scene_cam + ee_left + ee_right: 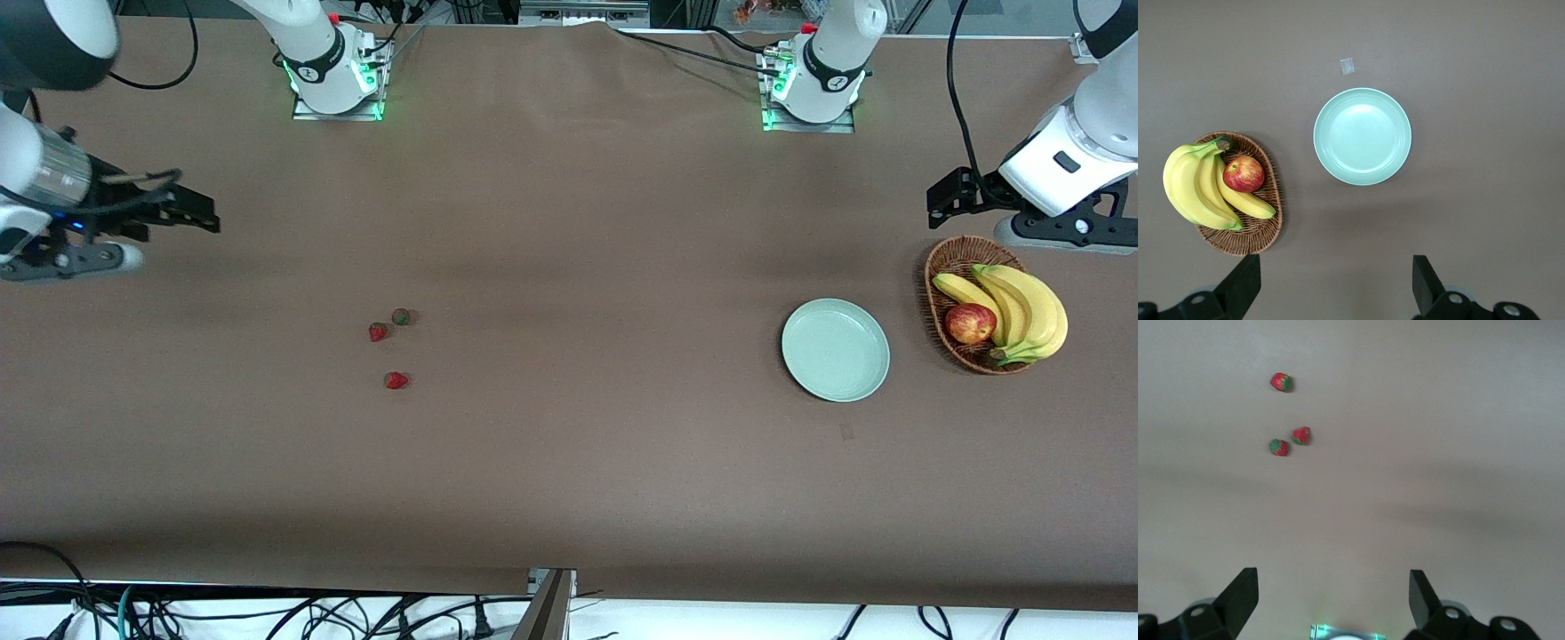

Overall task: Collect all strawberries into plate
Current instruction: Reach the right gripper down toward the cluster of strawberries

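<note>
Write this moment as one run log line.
strawberries: three on table, none collected | plate: empty | left gripper: open | right gripper: open

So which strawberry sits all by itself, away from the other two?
The strawberry nearest the front camera. The other two strawberries sit close together as a pair, farther from that camera.
</note>
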Action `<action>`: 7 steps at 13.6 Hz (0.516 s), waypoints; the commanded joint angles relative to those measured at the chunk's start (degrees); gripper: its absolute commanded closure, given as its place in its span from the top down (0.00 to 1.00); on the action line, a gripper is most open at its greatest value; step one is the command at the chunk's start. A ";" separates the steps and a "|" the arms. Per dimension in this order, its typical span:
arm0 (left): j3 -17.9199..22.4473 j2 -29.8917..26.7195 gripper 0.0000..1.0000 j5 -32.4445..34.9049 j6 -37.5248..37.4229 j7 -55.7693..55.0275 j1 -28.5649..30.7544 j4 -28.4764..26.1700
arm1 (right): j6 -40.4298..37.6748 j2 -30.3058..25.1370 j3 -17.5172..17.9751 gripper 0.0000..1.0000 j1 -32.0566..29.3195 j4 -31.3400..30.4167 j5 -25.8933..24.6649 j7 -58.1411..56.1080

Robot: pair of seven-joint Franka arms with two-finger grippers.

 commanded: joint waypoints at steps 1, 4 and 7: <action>0.37 0.96 1.00 -0.98 -1.21 0.26 -0.26 1.93 | 8.25 3.77 0.35 0.99 2.57 -4.66 1.73 4.09; 0.37 0.96 1.00 -0.98 -1.21 0.26 -0.26 1.93 | 19.94 9.22 0.87 0.99 4.41 -9.67 4.91 5.50; 0.37 0.96 1.00 -0.98 -1.21 0.26 -0.26 1.93 | 31.10 11.78 0.96 0.99 7.49 -16.16 4.91 10.42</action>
